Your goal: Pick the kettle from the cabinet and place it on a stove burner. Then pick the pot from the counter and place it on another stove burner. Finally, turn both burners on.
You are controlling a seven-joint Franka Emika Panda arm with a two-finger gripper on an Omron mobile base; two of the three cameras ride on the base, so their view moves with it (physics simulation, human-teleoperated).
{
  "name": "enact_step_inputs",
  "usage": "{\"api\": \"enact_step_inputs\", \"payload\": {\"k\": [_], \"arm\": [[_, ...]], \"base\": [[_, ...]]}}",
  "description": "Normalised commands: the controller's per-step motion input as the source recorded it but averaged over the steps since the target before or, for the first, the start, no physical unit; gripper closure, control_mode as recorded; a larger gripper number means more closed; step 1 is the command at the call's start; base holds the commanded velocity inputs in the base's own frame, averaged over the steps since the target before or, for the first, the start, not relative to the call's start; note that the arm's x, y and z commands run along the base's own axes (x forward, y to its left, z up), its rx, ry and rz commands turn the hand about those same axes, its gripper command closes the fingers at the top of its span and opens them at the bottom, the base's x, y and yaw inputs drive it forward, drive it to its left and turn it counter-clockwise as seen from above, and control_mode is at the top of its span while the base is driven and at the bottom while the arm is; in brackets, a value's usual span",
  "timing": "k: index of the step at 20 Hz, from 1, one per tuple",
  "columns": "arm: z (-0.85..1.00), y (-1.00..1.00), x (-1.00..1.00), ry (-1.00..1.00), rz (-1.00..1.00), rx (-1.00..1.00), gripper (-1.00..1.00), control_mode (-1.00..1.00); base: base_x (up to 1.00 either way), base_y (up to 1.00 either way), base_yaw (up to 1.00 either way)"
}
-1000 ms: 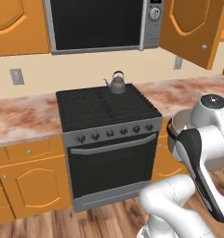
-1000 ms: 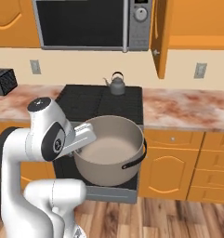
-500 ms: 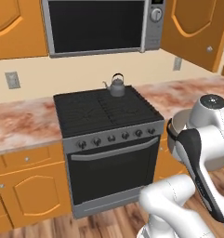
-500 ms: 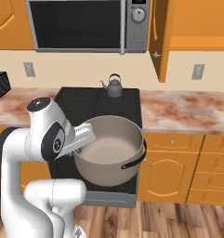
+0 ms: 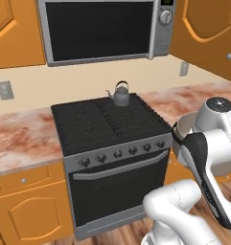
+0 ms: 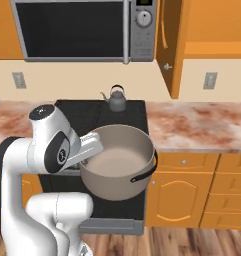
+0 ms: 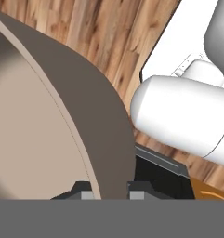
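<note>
My gripper (image 7: 109, 188) is shut on the rim of the large grey-beige pot (image 6: 119, 160), one fingertip on each side of its wall (image 7: 99, 107). The pot hangs in the air in front of the stove's steel front, at about cooktop height. In the left base view the pot's rim (image 5: 182, 128) peeks out behind my arm. The small grey kettle (image 5: 121, 94) (image 6: 117, 100) stands upright on the rear right burner. The other black grates (image 5: 88, 122) (image 6: 84, 112) are bare. The orange wall cabinet (image 6: 212, 47) is up at the right, with its door (image 6: 164, 40) open.
A row of dark knobs (image 5: 121, 153) runs along the stove front above the oven door. A microwave (image 5: 98, 28) (image 6: 77, 30) hangs over the cooktop. Marbled counter (image 5: 21, 139) (image 6: 202, 125) lies on both sides, with orange drawers below. Wooden floor (image 7: 108, 32) shows under the pot.
The whole scene has slid down and grown a little in both base views, so the base has come closer to the stove. Arm and held pot keep their pose.
</note>
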Motion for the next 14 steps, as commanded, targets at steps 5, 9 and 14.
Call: {"api": "enact_step_inputs", "payload": {"k": [5,9,14], "arm": [[0.0,0.0,0.0,0.0,0.0,0.0,1.0,1.0],[0.0,0.0,0.0,0.0,0.0,0.0,1.0,1.0],[0.0,0.0,0.0,0.0,0.0,0.0,1.0,1.0]], "base": [[0.46,0.34,-0.11],[0.39,0.36,-0.13],[0.36,0.43,-0.14]]}}
